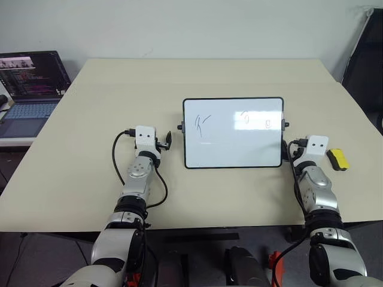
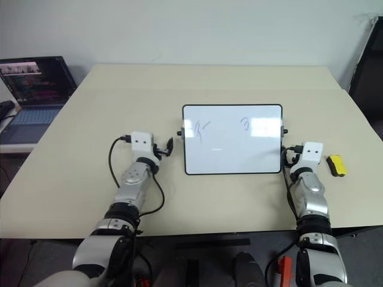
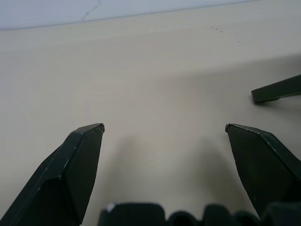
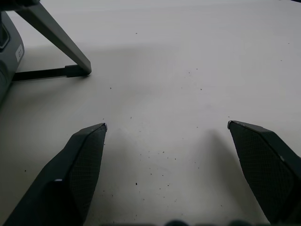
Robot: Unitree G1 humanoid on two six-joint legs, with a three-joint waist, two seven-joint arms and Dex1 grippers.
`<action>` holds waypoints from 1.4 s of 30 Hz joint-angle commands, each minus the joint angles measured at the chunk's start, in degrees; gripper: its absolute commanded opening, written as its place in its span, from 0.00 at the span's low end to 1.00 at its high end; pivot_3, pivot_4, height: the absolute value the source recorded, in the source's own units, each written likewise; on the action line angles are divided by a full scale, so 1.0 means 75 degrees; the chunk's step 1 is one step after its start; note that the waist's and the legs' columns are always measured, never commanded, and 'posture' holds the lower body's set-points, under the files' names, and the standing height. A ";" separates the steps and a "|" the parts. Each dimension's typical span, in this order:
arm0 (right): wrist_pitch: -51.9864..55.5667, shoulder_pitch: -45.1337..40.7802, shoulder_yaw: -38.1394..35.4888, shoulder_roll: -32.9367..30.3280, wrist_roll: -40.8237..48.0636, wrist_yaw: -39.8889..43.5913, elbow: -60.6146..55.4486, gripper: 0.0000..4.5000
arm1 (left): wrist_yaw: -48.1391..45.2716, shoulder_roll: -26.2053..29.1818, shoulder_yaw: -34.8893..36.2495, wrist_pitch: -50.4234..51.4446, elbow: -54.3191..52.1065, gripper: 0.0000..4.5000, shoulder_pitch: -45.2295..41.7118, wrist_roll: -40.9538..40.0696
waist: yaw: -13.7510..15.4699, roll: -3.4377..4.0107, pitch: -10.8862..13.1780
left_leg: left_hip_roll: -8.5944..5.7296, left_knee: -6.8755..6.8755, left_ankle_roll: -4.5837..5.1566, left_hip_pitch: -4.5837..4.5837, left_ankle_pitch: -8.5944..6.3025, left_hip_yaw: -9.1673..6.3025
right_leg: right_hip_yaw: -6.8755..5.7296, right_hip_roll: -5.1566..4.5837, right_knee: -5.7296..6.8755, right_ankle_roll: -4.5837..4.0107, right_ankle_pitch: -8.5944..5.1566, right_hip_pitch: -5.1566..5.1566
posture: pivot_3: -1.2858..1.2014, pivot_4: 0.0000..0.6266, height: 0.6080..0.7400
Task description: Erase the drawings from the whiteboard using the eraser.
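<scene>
We have a broad beige bench (image 1: 90, 179) before us, and on it the whiteboard (image 1: 233, 152) stands propped on its legs near the middle, leaning back a little. The drawings (image 1: 202, 125) sit along its upper half: a slanted squiggle toward our left and two small loops toward our right. The eraser (image 1: 338, 159) lies flat on the bench just to the right of our right pincer (image 4: 167, 127), apart from the board and untouched.

We judge the step in hand to be fetching the eraser, since nothing is held yet. Both pincers stand wide and empty: the right one near the board's right edge, the left pincer (image 3: 164, 127) near its left edge. To do it well, we should swing the right pincer outward, line its jaws across the eraser's narrow width, and close on the yellow body so the dark face is left free to wipe. The left pincer could steady the frame, as a propped board may tip or slide under pressure.

A laptop (image 1: 27, 89) sits open on a separate surface far left, well clear. The board's side knob and rear leg (image 4: 51, 35) sit close to the right pincer, so we should swing wide of them.
</scene>
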 commanded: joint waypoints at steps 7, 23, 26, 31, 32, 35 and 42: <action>-0.0190 -0.0081 -0.0156 -0.0324 -0.0026 -0.0045 -0.0188 1.00 | -0.1135 -0.0330 -0.0097 -0.0149 -0.0478 1.00 0.0060 -0.0382 | 0.0017 0.0000 0.0000 | -0.0001 0.0001 0.0000 -0.0001 0.0000 0.0001 | -0.0001 -0.0001 -0.0001 0.0000 0.0000 0.0002 | 0.52 0.24 1.00; 0.2752 0.0681 -0.1133 -0.3258 0.1455 0.2622 -0.1437 1.00 | -0.6926 0.2468 -0.0847 0.5829 -0.7085 1.00 0.0722 -0.4585 | 0.0023 0.0009 0.0005 | 0.0000 0.0009 0.0001 0.0009 -0.0001 -0.0016 | -0.0017 -0.0002 -0.0006 -0.0004 -0.0004 0.0031 | 0.52 0.24 1.00; 0.2721 0.0544 -0.0937 -0.3541 0.1324 0.3075 -0.0876 1.00 | -0.6853 0.2079 -0.1473 0.6166 -0.7645 1.00 0.0517 -0.4565 | 0.0021 0.0011 0.0004 | 0.0001 0.0009 0.0002 0.0013 0.0000 -0.0013 | -0.0012 0.0003 -0.0005 -0.0004 -0.0005 0.0032 | 0.52 0.24 1.00; 0.2620 0.0271 -0.0703 -0.3775 0.1071 0.3506 0.0061 1.00 | -0.6812 0.1399 -0.2381 0.6175 -0.7764 1.00 0.0446 -0.4145 | -0.0089 0.0013 0.0003 | 0.0000 0.0010 0.0002 0.0013 0.0000 -0.0005 | -0.0003 0.0004 -0.0006 -0.0004 -0.0005 0.0030 | 0.52 0.24 1.00; 0.2625 0.0278 -0.0611 -0.3813 0.1003 0.3607 0.0142 1.00 | -0.6827 0.1338 -0.2430 0.6208 -0.7832 1.00 0.0491 -0.4176 | -0.0103 0.0013 0.0003 | 0.0001 0.0009 0.0002 0.0013 0.0000 -0.0006 | -0.0001 0.0007 -0.0004 -0.0006 -0.0006 0.0027 | 0.52 0.24 1.00; 0.2634 0.0207 -0.0582 -0.3842 0.0971 0.3757 0.0394 1.00 | -0.6717 0.1211 -0.2442 0.6269 -0.7942 1.00 0.0600 -0.4221 | -0.0118 0.0013 0.0003 | 0.0004 0.0007 0.0002 0.0011 0.0001 -0.0008 | 0.0002 0.0014 0.0002 -0.0011 -0.0009 0.0015 | 0.52 0.24 1.00; 0.2505 0.0108 -0.0547 -0.3773 0.0880 0.3858 0.0983 1.00 | -0.6680 0.1219 -0.2466 0.6166 -0.7939 1.00 0.0718 -0.4074 | -0.0083 0.0013 0.0003 | 0.0002 0.0010 0.0002 0.0007 0.0001 -0.0007 | 0.0002 0.0012 -0.0001 -0.0010 -0.0009 0.0016 | 0.52 0.24 1.00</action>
